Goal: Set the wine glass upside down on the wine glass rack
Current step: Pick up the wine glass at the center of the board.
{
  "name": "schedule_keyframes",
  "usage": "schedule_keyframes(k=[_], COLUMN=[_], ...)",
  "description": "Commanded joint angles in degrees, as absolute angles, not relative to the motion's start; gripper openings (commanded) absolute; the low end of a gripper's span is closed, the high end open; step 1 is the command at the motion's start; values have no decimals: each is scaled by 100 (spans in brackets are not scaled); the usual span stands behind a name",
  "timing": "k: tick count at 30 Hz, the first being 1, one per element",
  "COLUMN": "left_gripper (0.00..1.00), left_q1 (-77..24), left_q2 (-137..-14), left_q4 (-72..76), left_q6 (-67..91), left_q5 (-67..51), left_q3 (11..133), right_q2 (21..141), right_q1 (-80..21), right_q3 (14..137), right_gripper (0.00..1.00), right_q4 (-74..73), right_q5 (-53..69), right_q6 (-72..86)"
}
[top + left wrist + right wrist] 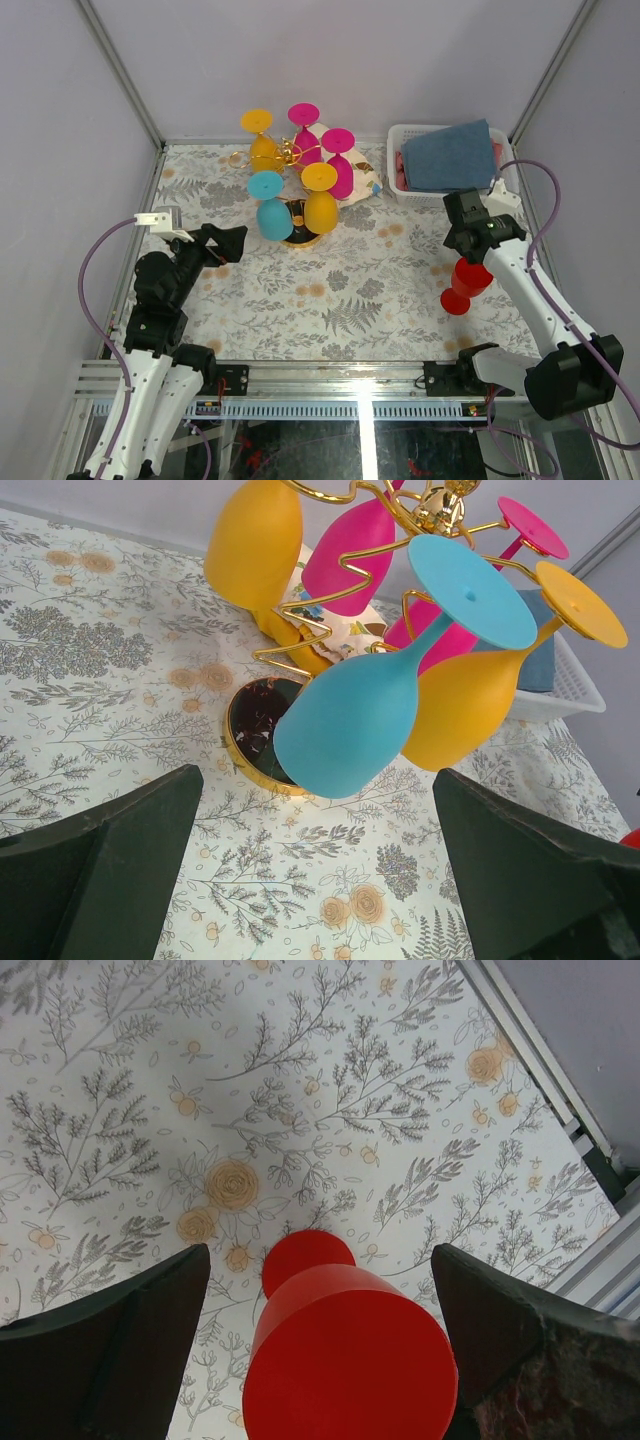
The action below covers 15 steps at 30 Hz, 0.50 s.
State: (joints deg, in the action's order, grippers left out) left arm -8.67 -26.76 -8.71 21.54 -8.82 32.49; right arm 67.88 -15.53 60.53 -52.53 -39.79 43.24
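Note:
A red wine glass stands on its foot on the flowered table at the right. My right gripper hangs just above it, open. In the right wrist view the red bowl fills the gap between the fingers of the gripper, which stand wide on either side without touching it. The wine glass rack, gold wire on a black gold-rimmed base, holds several yellow, magenta and blue glasses upside down. My left gripper is open and empty, left of the rack, facing the blue glass.
A white basket holding a folded blue cloth sits at the back right. A patterned cloth lies behind the rack. Grey walls enclose the table; a metal rail runs along the near edge.

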Motion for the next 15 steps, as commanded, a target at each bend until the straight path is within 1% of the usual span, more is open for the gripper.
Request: schedule_keyframes(k=[1,15], left_gripper=[100,100], left_q1=[-905,-901], left_q2=[-2628,-2664], left_q4=[-618,-555], left_q6=[2065,2084], left_q5=[-958,-967], left_q3=[3346,3331], right_q2=[6803,7171], right_q1=[-1535,-1533], right_q3=[5904,5672], right_gripper=[99,99], right_q4=[-5537,-5823], right_q5=[-3734,-2666], right_q6=[4719,4759])
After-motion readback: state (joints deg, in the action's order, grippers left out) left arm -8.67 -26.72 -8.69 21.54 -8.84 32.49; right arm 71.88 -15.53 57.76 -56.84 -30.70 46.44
